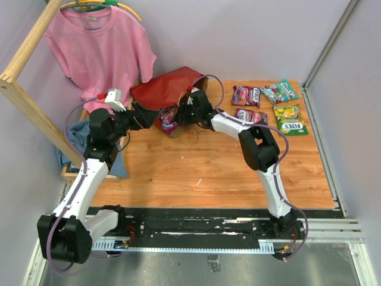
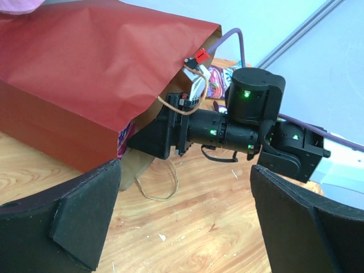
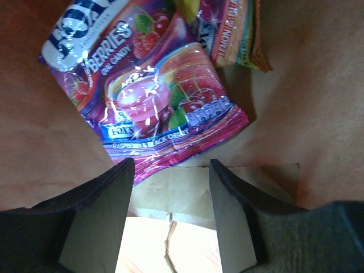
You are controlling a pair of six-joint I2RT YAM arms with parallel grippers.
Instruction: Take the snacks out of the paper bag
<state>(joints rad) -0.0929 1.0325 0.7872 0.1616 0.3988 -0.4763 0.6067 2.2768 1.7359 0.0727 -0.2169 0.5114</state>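
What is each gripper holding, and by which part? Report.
Nothing is held. The left gripper is open, empty, facing the paper bag. The right gripper, inside the bag, has jaws apart at the near edge of the purple berries packet.

Left arm [image 1: 83,179] bent inward, left gripper [image 2: 187,227] spread wide, right arm [image 1: 262,149] stretched left, right gripper [image 3: 170,170] partly parted.
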